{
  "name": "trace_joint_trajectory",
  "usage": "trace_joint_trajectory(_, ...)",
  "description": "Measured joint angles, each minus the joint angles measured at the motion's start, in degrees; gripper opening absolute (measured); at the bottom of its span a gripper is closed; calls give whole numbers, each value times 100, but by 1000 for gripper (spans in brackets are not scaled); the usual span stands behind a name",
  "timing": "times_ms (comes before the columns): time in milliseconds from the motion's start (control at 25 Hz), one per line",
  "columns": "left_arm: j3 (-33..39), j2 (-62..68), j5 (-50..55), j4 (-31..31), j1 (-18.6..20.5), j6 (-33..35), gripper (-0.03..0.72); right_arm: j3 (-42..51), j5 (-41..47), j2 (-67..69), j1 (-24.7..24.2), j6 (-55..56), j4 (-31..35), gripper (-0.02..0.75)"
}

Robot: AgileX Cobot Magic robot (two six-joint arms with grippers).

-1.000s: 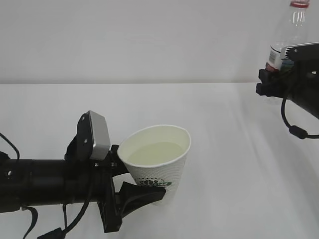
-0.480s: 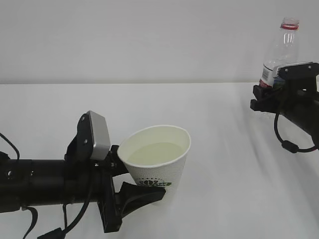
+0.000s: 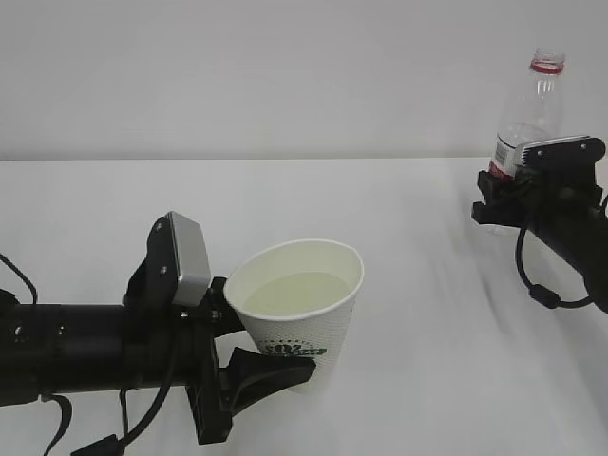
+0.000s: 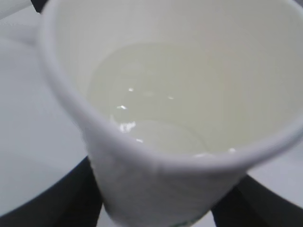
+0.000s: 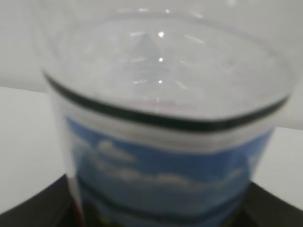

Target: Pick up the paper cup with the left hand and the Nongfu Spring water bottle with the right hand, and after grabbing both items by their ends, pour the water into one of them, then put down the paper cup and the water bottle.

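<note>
The left hand (image 3: 249, 353) has its black jaws clamped on the lower part of the paper cup (image 3: 302, 313), holding it tilted slightly, low in the foreground over the white table (image 3: 399, 218). Water (image 3: 296, 291) sits pale inside the cup, roughly half full; the left wrist view looks straight into it (image 4: 165, 104). The cup's dark green round logo shows near the jaws, but its lettering is too small to read. Over on the right, the right hand (image 3: 503, 199) grips the Nongfu Spring water bottle (image 3: 527, 114) around its label, bottle upright, red neck ring on top, no cap. The right wrist view shows blue sky and clouds on the label (image 5: 165, 165), no legible writing. Compared with a second ago, the bottle has come down and inward; the cup hasn't budged.
</note>
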Motion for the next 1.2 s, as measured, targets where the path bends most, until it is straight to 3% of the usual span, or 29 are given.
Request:
trace_joint_trajectory(520,0,0,13,0,0,0,470,12,-498,198,0,-8,-10,442)
trace_joint_trajectory(840,0,0,41,0,0,0,470,74,-649,198,0,-8,-10,624)
trace_joint_trajectory(1200,0,0,98,0,0,0,470,74,-738,198,0,-8,36,643)
